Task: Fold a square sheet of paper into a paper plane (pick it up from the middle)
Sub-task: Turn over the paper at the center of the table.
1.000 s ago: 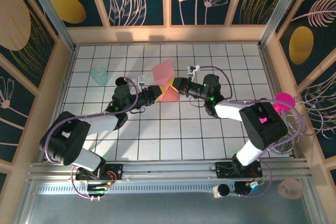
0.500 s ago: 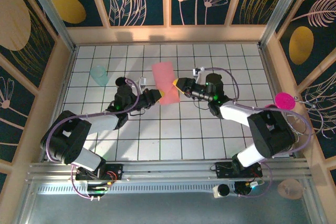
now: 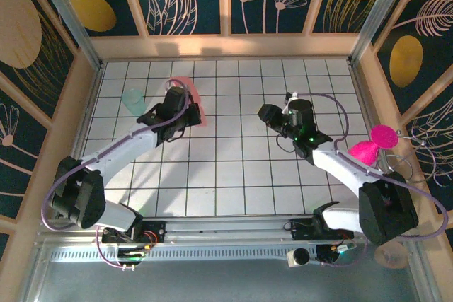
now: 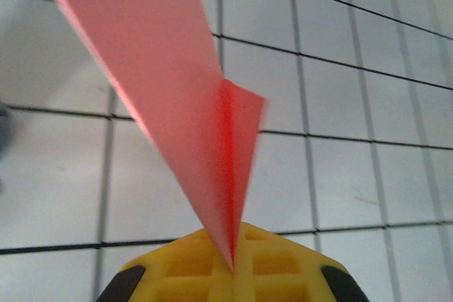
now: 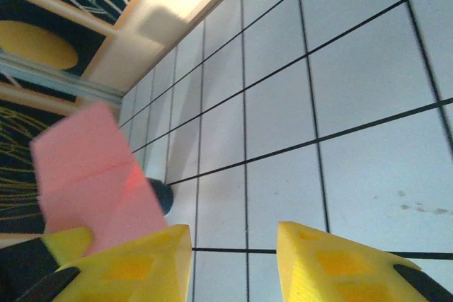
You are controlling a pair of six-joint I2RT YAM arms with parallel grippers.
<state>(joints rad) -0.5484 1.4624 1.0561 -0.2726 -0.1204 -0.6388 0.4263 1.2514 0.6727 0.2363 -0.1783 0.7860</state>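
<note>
A white tiled table (image 3: 241, 175) carries a pale teal object (image 3: 132, 101) near its far-left corner.

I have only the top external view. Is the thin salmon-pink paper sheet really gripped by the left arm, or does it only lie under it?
Observer: Gripped. In the left wrist view the thin salmon-pink paper sheet comes out from between the closed yellow left fingers.
Operator: Is it flat there?
Observer: No, a fold line runs up from the pinch.
Operator: And the other arm?
Observer: Its yellow right fingers stand apart, with bare white table tiles between them.
</note>
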